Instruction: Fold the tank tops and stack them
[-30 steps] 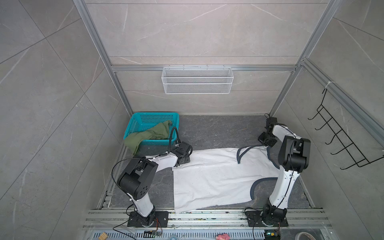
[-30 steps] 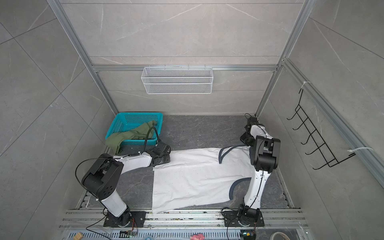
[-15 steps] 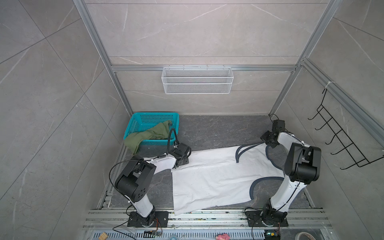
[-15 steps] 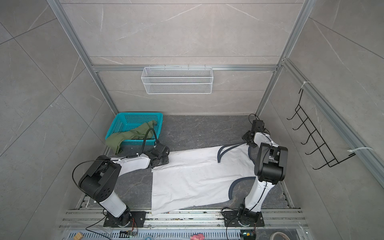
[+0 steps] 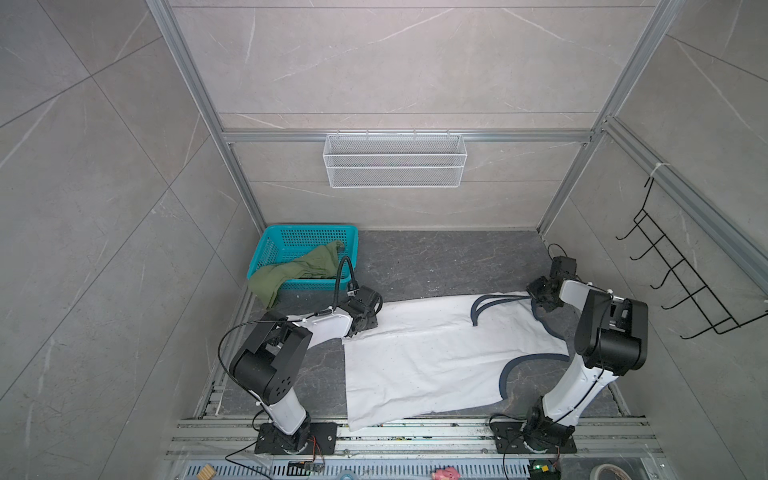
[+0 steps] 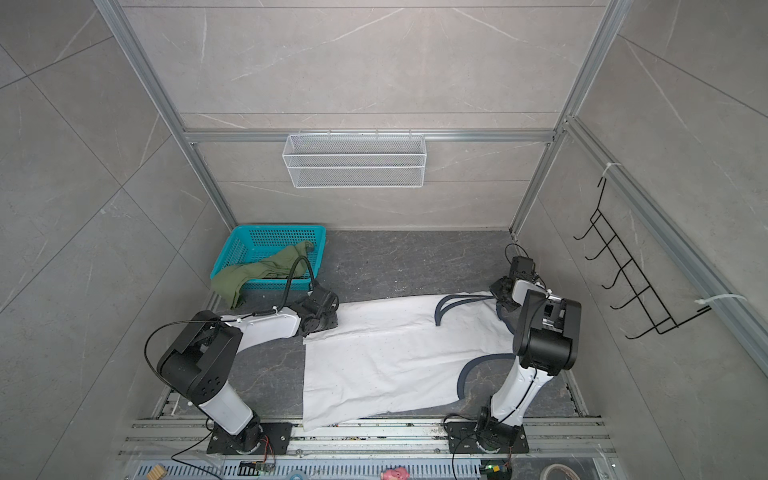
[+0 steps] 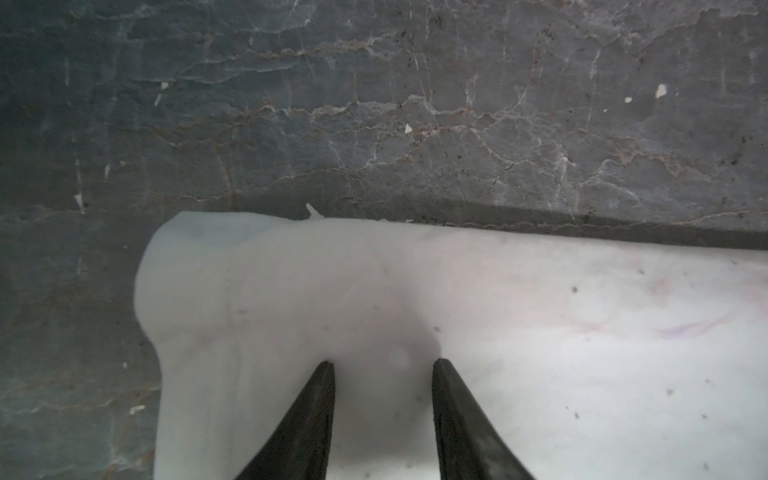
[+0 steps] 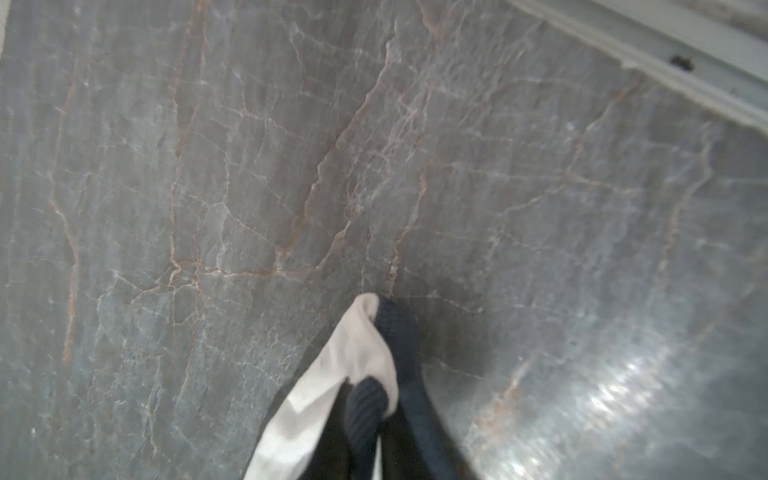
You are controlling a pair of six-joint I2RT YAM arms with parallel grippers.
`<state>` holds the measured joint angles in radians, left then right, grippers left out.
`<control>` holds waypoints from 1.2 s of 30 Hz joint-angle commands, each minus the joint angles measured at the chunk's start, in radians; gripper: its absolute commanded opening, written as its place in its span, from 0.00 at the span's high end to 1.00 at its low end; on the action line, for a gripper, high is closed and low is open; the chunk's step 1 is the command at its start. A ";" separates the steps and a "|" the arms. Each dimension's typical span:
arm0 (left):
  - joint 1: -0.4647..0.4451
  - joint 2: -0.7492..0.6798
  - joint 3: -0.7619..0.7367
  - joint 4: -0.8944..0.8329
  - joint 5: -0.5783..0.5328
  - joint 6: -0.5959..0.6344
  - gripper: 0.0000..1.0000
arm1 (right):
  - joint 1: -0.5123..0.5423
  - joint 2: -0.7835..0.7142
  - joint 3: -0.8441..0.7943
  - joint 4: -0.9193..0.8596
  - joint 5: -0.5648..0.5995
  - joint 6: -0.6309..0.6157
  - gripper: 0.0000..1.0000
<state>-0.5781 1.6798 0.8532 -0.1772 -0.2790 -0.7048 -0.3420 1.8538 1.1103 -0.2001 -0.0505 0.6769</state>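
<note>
- Left gripper [image 7: 383, 363] has its jaws apart, both tips pressed down on the white top [image 5: 428, 353] near the hem corner [image 7: 187, 257] closest to the basket [image 5: 307, 228]. Nothing is pinched between them.
- Right gripper [image 5: 541, 292] sits at the strap [image 8: 357, 353], on the end of the top farthest from the basket. Cloth bunches over its tips in the wrist view, so you cannot tell whether it is clamped or slack.
- You have the white top spread flat on the table [image 5: 436, 257], running from just beside the basket away to the opposite side. No print shows.
- You will find the green top [image 5: 299, 270] heaped in the basket, one end spilling over its rim.
- Expect light, limp cloth. It will probably sag, crease and drag rather than keep a shape.
- Take hold where the cloth is doubled. Hem corners and trimmed straps give you more to pinch than the open middle.
- Lift two corners together, or your fold will likely skew.
</note>
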 commanded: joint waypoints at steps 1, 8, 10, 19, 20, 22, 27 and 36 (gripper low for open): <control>0.007 0.010 -0.041 -0.118 0.022 -0.022 0.57 | -0.019 -0.057 -0.018 0.036 -0.012 0.017 0.73; 0.007 0.001 -0.040 -0.114 0.029 -0.012 0.57 | -0.035 -0.052 -0.025 0.034 -0.116 0.036 0.81; 0.007 0.002 -0.039 -0.113 0.027 -0.010 0.57 | -0.036 -0.031 -0.002 -0.002 -0.121 0.038 0.82; 0.007 0.008 -0.033 -0.119 0.038 -0.003 0.58 | -0.051 -0.088 -0.022 -0.138 0.045 0.071 0.75; 0.003 0.005 -0.028 -0.123 0.038 0.004 0.58 | -0.050 -0.117 -0.029 -0.147 0.059 0.062 0.71; -0.011 -0.002 -0.008 -0.142 0.034 0.023 0.57 | -0.046 -0.171 -0.040 -0.165 0.072 0.034 0.63; -0.125 -0.015 0.130 -0.309 -0.095 0.046 0.51 | 0.027 -0.229 -0.039 -0.237 -0.002 -0.054 0.41; -0.152 -0.005 0.175 -0.338 -0.026 -0.033 0.47 | 0.389 -0.200 -0.078 -0.248 -0.179 -0.146 0.35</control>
<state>-0.7353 1.6775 1.0157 -0.4686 -0.3283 -0.6998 -0.0284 1.6314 1.0496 -0.4084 -0.1532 0.5774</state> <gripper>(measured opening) 0.531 0.640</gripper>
